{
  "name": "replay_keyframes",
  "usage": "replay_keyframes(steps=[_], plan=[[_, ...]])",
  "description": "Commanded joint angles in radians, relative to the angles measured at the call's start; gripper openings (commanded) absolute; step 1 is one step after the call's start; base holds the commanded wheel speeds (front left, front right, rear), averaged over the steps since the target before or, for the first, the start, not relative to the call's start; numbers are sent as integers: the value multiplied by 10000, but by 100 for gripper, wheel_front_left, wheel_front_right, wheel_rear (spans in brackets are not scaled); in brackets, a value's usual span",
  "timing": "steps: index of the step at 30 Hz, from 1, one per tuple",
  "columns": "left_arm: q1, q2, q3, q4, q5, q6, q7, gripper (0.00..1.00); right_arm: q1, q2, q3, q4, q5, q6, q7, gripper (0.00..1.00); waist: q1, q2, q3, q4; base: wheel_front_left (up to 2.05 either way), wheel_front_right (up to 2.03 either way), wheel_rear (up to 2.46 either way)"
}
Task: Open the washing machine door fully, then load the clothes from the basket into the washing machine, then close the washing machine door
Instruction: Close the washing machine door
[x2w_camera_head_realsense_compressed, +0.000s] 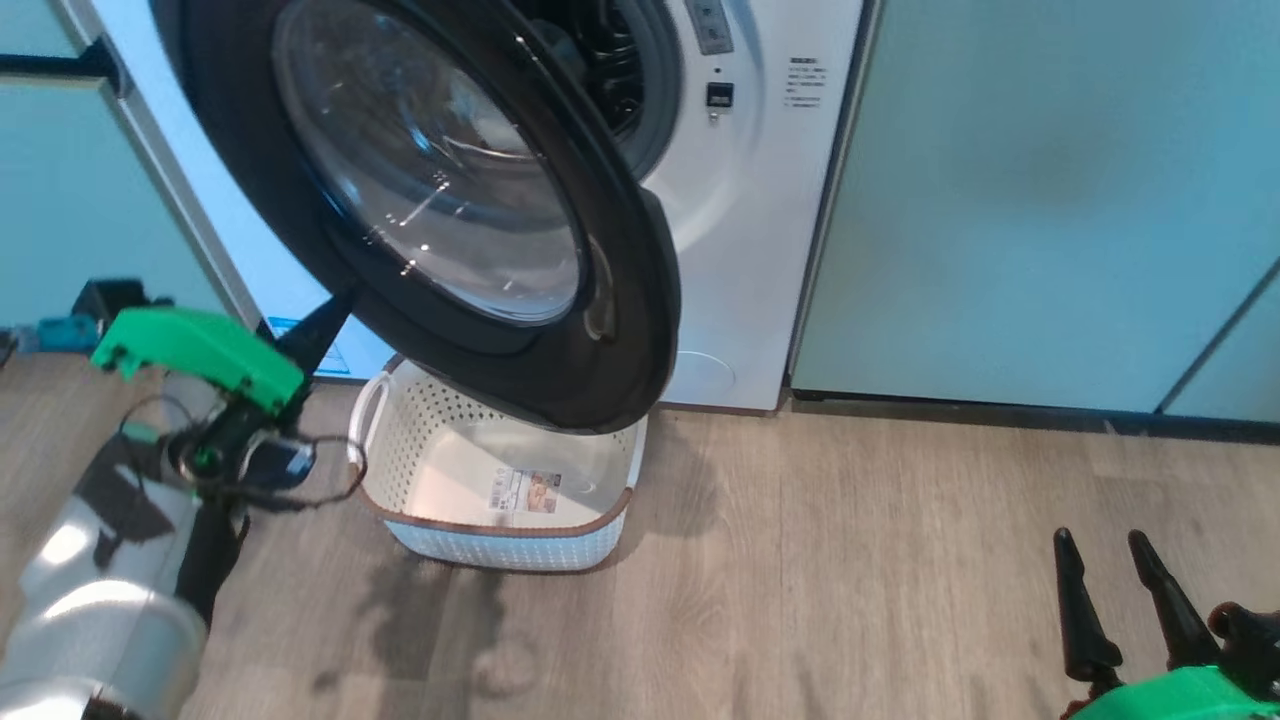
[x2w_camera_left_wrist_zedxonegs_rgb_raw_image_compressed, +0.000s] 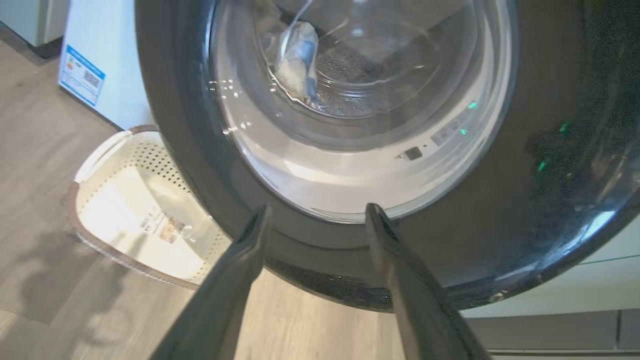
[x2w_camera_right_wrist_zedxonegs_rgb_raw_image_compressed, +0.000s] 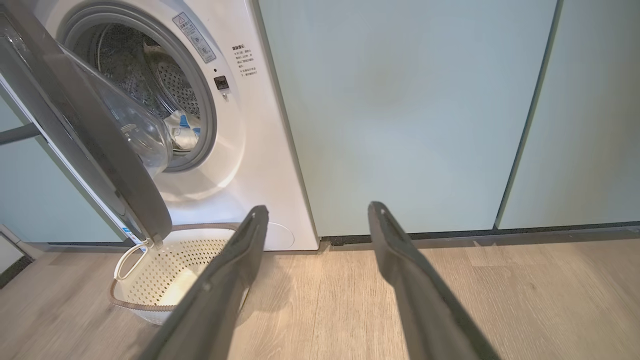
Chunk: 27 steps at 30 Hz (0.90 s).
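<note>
The washing machine (x2w_camera_head_realsense_compressed: 750, 200) stands with its door (x2w_camera_head_realsense_compressed: 640, 300) swung out over the basket (x2w_camera_head_realsense_compressed: 500, 525). The cream basket holds no garments, and the label on its bottom shows. Pale clothes (x2w_camera_right_wrist_zedxonegs_rgb_raw_image_compressed: 182, 132) with a blue patch lie in the steel drum, and show through the door's glass (x2w_camera_left_wrist_zedxonegs_rgb_raw_image_compressed: 297, 60) too. My left gripper (x2w_camera_left_wrist_zedxonegs_rgb_raw_image_compressed: 317, 212) is open, with its fingertips against or just short of the door's (x2w_camera_left_wrist_zedxonegs_rgb_raw_image_compressed: 550, 175) lower black rim on the outer side, holding nothing. Neither left finger (x2w_camera_head_realsense_compressed: 318, 330) reaches under that rim. My right gripper (x2w_camera_head_realsense_compressed: 1100, 540) hangs open and empty over the floor at the lower right, well away from the washing machine (x2w_camera_right_wrist_zedxonegs_rgb_raw_image_compressed: 260, 150).
Pale teal cabinet doors (x2w_camera_head_realsense_compressed: 1050, 200) flank the washer on the right, and another (x2w_camera_head_realsense_compressed: 60, 200) on the left. Wood-look floor (x2w_camera_head_realsense_compressed: 850, 560) stretches in front. The basket (x2w_camera_right_wrist_zedxonegs_rgb_raw_image_compressed: 165, 280) sits directly beneath the door's (x2w_camera_right_wrist_zedxonegs_rgb_raw_image_compressed: 100, 150) swing, its white handle (x2w_camera_head_realsense_compressed: 366, 415) toward my left arm.
</note>
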<state>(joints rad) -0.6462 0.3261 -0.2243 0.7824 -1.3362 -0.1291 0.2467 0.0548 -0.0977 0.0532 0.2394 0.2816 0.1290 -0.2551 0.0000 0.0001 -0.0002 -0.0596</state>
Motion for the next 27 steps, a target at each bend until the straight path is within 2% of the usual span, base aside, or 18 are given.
replay_keyframes(steps=[1,11,21,24,27], plan=[[-302,548,285,-276,83,-15,-157,100,-294,-120,139,-324,-1,17,-67,100,0,-1,-29,72,0,0,0],[941,811,-318,-600,201,-15,-1887,100,-252,-81,96,-348,-9,17,-67,100,0,-1,-119,391,0,0,0],[2230,1603,-1804,-915,1712,-15,-4823,100,-153,-97,67,-373,25,17,-67,100,0,-1,-199,547,0,0,0],[2375,1665,-1818,-828,2203,-15,-5052,100,-135,-90,60,-389,13,17,-67,100,0,-1,-203,588,0,0,0],[2472,1630,-1065,-1031,3209,-15,-5077,100,-141,-98,26,-423,7,17,-67,100,0,-1,-172,649,0,0,0]])
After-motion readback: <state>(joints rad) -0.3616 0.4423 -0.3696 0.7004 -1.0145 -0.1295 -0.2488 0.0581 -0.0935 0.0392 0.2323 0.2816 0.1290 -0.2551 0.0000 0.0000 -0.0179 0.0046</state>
